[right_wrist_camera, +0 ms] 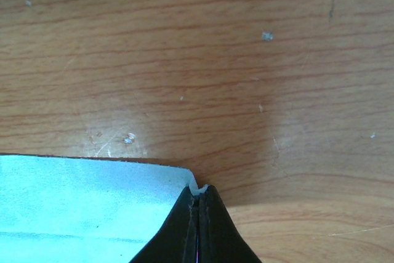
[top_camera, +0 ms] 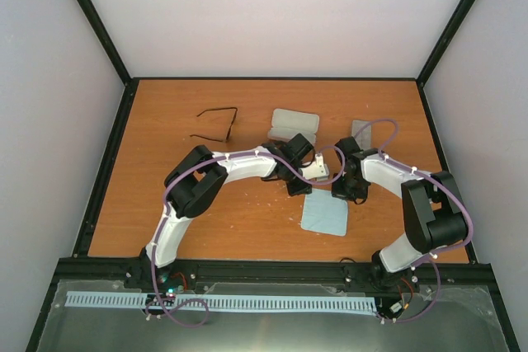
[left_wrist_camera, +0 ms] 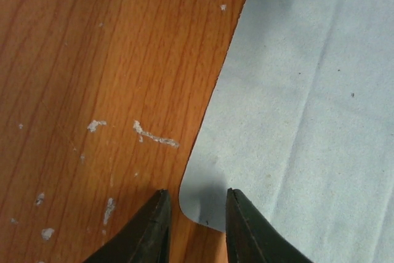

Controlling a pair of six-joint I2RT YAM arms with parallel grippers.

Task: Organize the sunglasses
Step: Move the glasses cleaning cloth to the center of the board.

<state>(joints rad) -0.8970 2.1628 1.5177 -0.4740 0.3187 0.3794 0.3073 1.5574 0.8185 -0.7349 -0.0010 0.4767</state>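
Note:
The dark black sunglasses lie open on the far left of the wooden table, away from both arms. The reddish-brown pair is not in view. My left gripper is open, its fingers set either side of the near corner of a pale blue cloth without gripping it. My right gripper is shut on another corner of the same cloth, which bunches at the fingertips. In the top view the cloth lies flat between the two grippers.
A pale grey oblong case lies at the back centre, just behind the left wrist. A pale flat square piece lies at the back right, partly hidden by the right arm. A black frame rail borders the table.

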